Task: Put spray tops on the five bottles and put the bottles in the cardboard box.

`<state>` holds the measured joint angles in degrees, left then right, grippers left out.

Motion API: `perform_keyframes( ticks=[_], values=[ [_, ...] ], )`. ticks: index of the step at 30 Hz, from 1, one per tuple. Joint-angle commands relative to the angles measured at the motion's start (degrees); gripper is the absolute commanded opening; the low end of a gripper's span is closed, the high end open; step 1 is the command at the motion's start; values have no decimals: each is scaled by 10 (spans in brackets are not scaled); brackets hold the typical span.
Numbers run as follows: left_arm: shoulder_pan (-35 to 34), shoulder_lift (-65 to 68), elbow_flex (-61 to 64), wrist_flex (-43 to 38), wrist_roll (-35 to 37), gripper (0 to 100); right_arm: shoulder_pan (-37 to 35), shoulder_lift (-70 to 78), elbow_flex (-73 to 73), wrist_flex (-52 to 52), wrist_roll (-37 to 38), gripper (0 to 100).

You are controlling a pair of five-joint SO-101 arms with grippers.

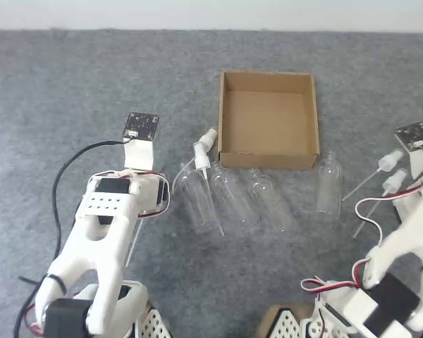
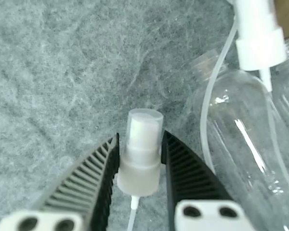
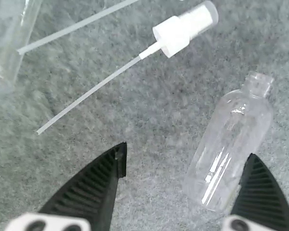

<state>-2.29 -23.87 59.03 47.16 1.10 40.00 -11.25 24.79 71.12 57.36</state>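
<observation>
You are looking down on a robotics test bench, the sort found in a lab: a grey felt tabletop [image 1: 70, 91] set against a bare pale wall [image 1: 197, 13], and two white plastic arms [image 1: 102, 239] trailing exposed wires [image 1: 56, 204] across it.

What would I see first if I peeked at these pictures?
Probably the open brown cardboard box at the far middle of the grey table, with clear plastic bottles lying in a row just in front of it. Up close, the left gripper is part open around a white plastic spray top. The right gripper hangs open over a clear bottle lying flat.
</observation>
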Motion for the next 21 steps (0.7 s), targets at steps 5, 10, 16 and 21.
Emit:
perform_keyframes(
  ticks=[5,10,16,21],
  values=[
    [-1,-26,5,-9,4,128,9,-29,-37,-23,25,336],
    [-2,-26,6,-9,4,128,44,-30,-51,-87,25,334],
    [-2,-26,6,-9,4,128,72,12,-85,-114,24,334],
    [-2,-26,6,-9,4,128,73,104,-167,-93,-22,333]
  ],
)
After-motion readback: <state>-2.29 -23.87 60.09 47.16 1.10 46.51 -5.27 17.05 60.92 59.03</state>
